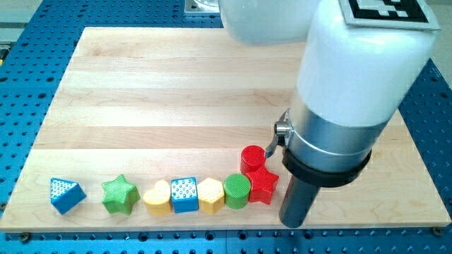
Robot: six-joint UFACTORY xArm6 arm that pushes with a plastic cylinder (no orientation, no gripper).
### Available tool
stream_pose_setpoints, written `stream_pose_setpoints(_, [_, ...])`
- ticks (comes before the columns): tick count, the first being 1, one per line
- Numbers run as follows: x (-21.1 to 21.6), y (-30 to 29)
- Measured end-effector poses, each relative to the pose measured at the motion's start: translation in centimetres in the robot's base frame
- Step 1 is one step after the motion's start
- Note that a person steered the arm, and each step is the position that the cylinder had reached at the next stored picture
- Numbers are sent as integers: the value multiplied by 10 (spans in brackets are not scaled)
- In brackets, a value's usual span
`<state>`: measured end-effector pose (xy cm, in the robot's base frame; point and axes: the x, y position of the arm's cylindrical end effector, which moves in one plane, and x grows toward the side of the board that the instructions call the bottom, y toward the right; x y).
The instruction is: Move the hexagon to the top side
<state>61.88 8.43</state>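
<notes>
Hexagon, the yellow one, sits low on the bench in the row along the view's bottom edge.
It's touching the blue cube on its left and the green cylinder on its right. Further right are a red star and red cylinder. My tip stands just right of the red star. No claw here, only a rod.
</notes>
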Motion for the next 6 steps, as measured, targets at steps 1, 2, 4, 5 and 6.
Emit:
stream_pose_setpoints(1, [0, -56])
stream_pose_setpoints(2, [0, -90])
stream_pose_setpoints(4, [-2, -111])
stream_pose_setpoints(5, [-1, -121])
stream_pose_setpoints(6, [-1, -200])
